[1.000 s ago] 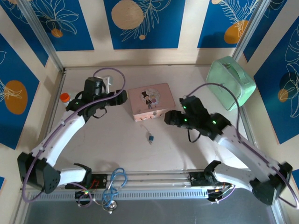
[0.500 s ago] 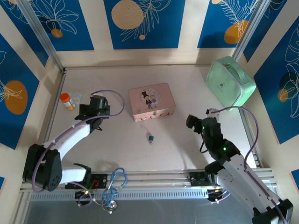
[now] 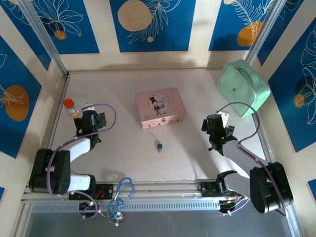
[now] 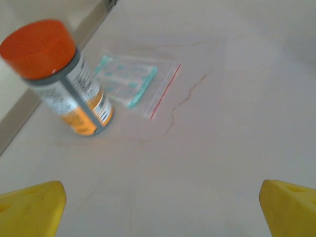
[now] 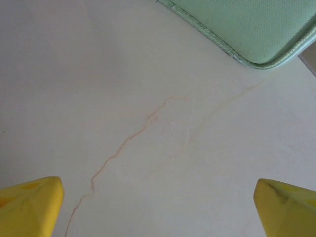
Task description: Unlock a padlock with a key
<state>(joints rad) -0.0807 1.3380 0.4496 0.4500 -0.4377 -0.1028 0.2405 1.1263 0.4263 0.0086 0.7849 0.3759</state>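
Observation:
The tiny teal-blue padlock [image 3: 159, 145] with its thin silvery part lies on the table in front of the pink picture box [image 3: 159, 107], between the two arms. My left gripper [image 3: 92, 118] is far to its left, low over the table. Its yellow fingertips [image 4: 32, 210] stand wide apart with bare table between them, so it is open. My right gripper [image 3: 214, 123] is well to the right of the padlock. Its yellow fingertips [image 5: 29, 205] also stand wide apart over bare table, open. No key can be made out.
An orange-capped bottle [image 4: 59, 79] stands at the left wall beside a clear zip bag [image 4: 136, 84] with teal contents. A mint-green case [image 3: 244, 87] leans at the back right, its corner [image 5: 247, 24] ahead of my right gripper. Cables lie at the near edge.
Both arms have pulled back from the pink box and folded down toward their bases. The left gripper moved toward the bottle, the right toward the green case. The padlock has not moved.

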